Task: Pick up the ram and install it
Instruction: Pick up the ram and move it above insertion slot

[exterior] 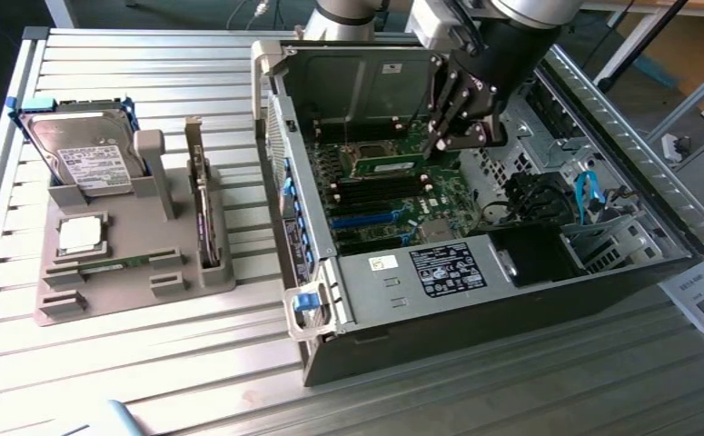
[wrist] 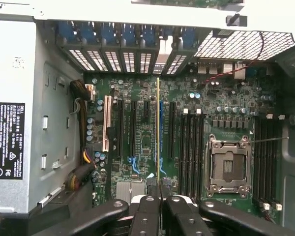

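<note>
My gripper (exterior: 451,138) reaches down into the open computer case (exterior: 318,313) over the green motherboard (exterior: 382,213). It is shut on the ram (exterior: 391,165), a narrow green stick held level just above the board. In the wrist view the ram (wrist: 158,128) shows edge-on as a thin yellowish line running out from between the black fingertips (wrist: 148,202) of the gripper (wrist: 160,197). It hangs over the board between the long black slots (wrist: 189,147); whether it touches a slot I cannot tell.
The empty processor socket (wrist: 228,167) lies beside the slots. A grey fixture (exterior: 109,272) at the exterior view's left holds a hard drive (exterior: 82,154), a square silver processor (exterior: 82,234) and another green stick (exterior: 119,263). The power supply (exterior: 449,268) and case walls hem the gripper in.
</note>
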{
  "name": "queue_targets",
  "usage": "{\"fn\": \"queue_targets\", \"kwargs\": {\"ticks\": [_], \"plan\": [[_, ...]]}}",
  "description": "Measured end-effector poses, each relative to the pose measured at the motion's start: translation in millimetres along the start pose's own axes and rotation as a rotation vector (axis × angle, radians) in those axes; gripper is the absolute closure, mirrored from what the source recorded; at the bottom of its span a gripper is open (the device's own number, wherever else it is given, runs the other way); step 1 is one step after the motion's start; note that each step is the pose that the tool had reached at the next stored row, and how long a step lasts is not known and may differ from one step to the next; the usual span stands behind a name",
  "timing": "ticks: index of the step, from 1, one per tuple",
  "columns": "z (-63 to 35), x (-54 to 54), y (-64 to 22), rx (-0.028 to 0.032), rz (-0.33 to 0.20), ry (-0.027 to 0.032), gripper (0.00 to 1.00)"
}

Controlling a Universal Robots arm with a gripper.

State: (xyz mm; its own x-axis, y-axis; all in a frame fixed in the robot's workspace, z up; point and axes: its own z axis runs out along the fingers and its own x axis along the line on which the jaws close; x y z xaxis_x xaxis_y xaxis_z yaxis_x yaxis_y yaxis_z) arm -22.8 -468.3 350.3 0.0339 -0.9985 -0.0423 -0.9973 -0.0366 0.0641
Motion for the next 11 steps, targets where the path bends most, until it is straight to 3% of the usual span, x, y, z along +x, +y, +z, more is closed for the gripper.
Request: {"fn": "queue_targets", "kwargs": {"ticks": [11], "plan": [[15.0, 0.6, -1.0, 0.0004, 0.0, 0.0001, 0.88]]}}
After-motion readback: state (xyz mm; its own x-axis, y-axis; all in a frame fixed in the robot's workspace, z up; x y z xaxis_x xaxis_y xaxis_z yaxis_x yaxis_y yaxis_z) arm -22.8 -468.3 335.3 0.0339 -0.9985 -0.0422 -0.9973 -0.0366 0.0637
